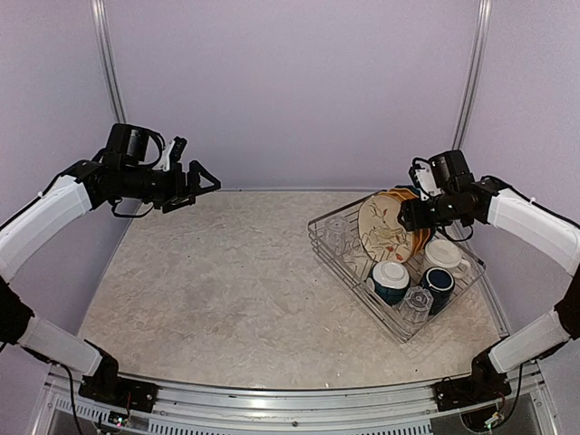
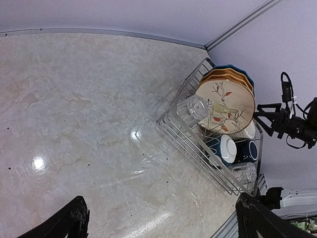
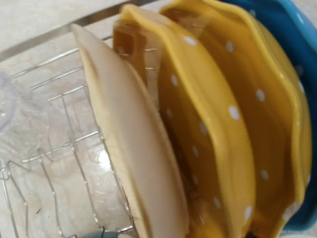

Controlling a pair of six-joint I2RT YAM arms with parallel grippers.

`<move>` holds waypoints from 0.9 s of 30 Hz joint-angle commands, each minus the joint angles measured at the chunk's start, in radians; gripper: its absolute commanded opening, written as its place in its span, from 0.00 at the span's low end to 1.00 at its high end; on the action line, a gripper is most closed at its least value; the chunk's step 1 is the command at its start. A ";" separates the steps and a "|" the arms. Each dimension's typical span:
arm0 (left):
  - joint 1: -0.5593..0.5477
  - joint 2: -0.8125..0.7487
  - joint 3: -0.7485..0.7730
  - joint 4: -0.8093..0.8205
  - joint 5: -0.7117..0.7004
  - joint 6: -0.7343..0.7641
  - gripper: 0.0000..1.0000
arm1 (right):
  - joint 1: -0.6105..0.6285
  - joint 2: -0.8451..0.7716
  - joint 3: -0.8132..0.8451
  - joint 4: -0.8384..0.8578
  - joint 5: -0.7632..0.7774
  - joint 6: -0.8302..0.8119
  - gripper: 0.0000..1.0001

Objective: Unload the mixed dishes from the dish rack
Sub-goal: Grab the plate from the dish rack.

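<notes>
The dish rack (image 1: pixel 359 292) (image 2: pixel 184 133) stands at the table's right. On edge in it are the cream floral plate (image 1: pixel 385 228) (image 2: pixel 225 106) (image 3: pixel 129 148), yellow plates (image 2: pixel 228 75) (image 3: pixel 218 124) and a blue plate (image 3: pixel 297 74). It also holds two clear glasses (image 1: pixel 336 231) (image 1: pixel 417 304), a teal bowl (image 1: pixel 391 279), a navy mug (image 1: pixel 439 283) and a cream mug (image 1: pixel 446 256). My right gripper (image 1: pixel 405 216) (image 2: pixel 262 120) hovers at the plates' upper rims, fingers spread. My left gripper (image 1: pixel 201 188) (image 2: pixel 166 223) is open and high over the far left.
The marbled table top (image 1: pixel 227 290) stretches left of the rack. Purple walls close the back and sides, with metal posts (image 1: pixel 473 82) in the far corners. An aluminium rail (image 1: pixel 290 408) runs along the near edge between the arm bases.
</notes>
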 commanded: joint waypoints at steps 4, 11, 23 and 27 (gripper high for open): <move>0.015 -0.007 -0.012 0.013 0.015 0.009 0.99 | 0.010 0.002 0.004 -0.013 -0.025 -0.006 0.64; 0.014 -0.014 -0.009 0.011 0.022 0.009 0.99 | 0.010 0.060 0.031 0.024 -0.057 -0.023 0.53; 0.015 -0.021 -0.006 0.009 0.031 0.007 0.99 | 0.010 0.122 -0.029 0.158 -0.038 -0.065 0.45; 0.017 -0.032 -0.010 0.012 0.020 0.006 0.99 | 0.010 0.144 -0.019 0.167 -0.034 -0.086 0.40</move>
